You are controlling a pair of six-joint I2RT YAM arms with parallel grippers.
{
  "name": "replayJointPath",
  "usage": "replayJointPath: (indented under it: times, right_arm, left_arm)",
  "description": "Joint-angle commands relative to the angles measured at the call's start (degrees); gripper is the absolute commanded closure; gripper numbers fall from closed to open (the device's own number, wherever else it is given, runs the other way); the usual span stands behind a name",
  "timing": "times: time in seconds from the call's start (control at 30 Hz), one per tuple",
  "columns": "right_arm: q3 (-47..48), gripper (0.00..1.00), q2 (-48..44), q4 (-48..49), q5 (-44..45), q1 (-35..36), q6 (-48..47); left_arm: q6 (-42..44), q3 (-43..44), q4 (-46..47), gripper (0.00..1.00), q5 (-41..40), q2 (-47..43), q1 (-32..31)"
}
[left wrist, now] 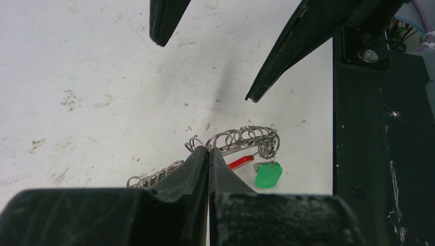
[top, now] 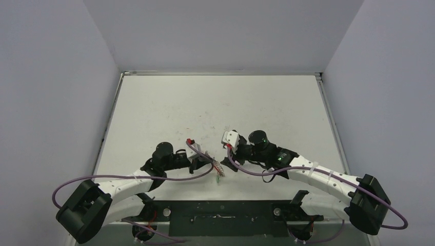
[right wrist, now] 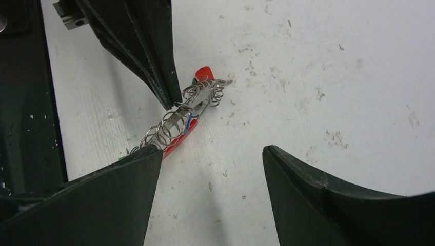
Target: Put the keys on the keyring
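The keyring (left wrist: pixel 246 137) is a silvery wire coil with a red section (left wrist: pixel 240 163), held up over the white table near its front edge. My left gripper (left wrist: pixel 209 151) is shut on the coil partway along it. A green-headed key (left wrist: pixel 268 175) hangs from a loop at the ring's end. In the right wrist view the keyring (right wrist: pixel 172 127) shows a sliver of blue (right wrist: pixel 189 119) among the coils and a red cap (right wrist: pixel 203 72) at its far end. My right gripper (right wrist: pixel 211 154) stands open just beside the ring, with bare table between its fingers. From above, the keyring (top: pixel 211 163) lies between both grippers.
The black base plate (top: pixel 225 215) runs along the table's near edge, close to the green key. Purple cables (top: pixel 169 178) loop along both arms. Grey walls enclose the table on three sides.
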Motion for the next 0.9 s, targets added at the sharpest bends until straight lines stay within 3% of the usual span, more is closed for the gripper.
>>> replayJointPath:
  times: [0.0, 0.17, 0.37, 0.6, 0.87]
  right_arm:
    - [1.1, 0.3, 2.6, 6.4, -10.9, -0.6, -9.4]
    - [3.4, 0.41, 8.3, 7.2, -21.4, -1.3, -14.1]
    - [4.6, 0.59, 12.1, 7.5, -27.3, -1.4, -22.0]
    - [4.9, 0.67, 12.6, 9.1, -26.8, -2.1, -22.1]
    - [5.0, 0.69, 12.4, 10.3, -27.1, -3.3, -22.0]
  left_arm:
    - [6.4, -1.9, 5.1, 1.0, 4.6, -4.1, 0.1]
    - [10.0, -3.4, 5.6, 1.0, 5.6, -6.4, -0.3]
    - [10.0, -3.3, 6.2, 1.0, 6.5, -6.3, -0.4]
    - [9.9, -3.3, 6.3, 1.0, 6.5, -6.4, -0.5]
    - [10.1, -3.1, 6.4, 1.0, 6.6, -6.3, -0.4]
